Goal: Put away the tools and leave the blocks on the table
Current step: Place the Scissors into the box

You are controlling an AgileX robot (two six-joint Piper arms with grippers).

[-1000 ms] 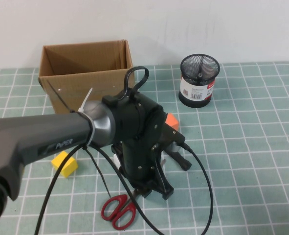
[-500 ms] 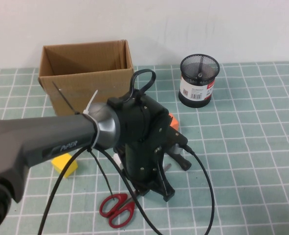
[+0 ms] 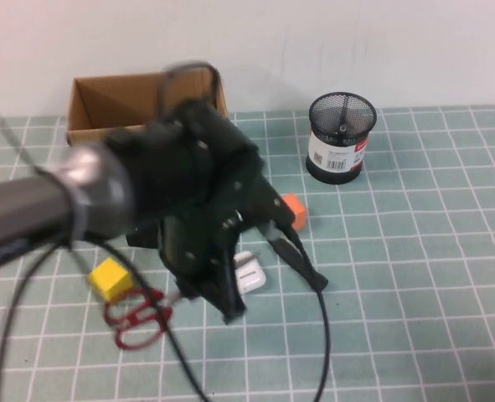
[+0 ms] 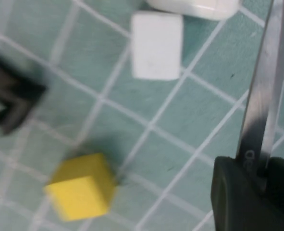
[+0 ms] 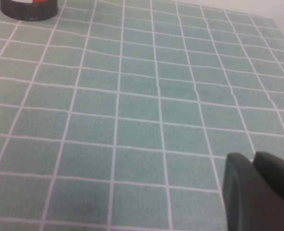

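**Red scissors in the left gripper's grip, blocks on the tiles**

Green tiles with white grid lines cover the table (image 3: 448,251), the widest thing in view. Across it from the robot's left reaches the left arm (image 3: 54,201), grey at the forearm and black at the wrist, with black cables looping below it. Behind the arm, at the far edge of the table, stands an open cardboard box (image 3: 130,100). Further to the right along that far edge is a black mesh pen cup (image 3: 341,138) with a white and red label, upright and well apart from the box.

The left gripper (image 3: 226,306) points down over the near middle of the table. Its dark fingers (image 4: 233,192) are clenched on the grey blades of the red-handled scissors (image 3: 138,314). The red loops stick out toward the robot's left, just beside the yellow block (image 3: 111,279) on its near side. Whether the handles touch the tiles I cannot tell.

The right gripper (image 5: 252,168) shows only in its own wrist view, low over bare tiles and closed tight with nothing between its tips.

All three blocks lie on the table. The yellow block sits under the arm on the left. The white block (image 3: 249,272) rests near the gripper's tip, with a rounded white piece (image 4: 194,4) just beside it. The orange block (image 3: 293,209) peeks out past the wrist on the right. A small black bracket-shaped piece (image 4: 12,103) lies near the yellow block, apart from it.
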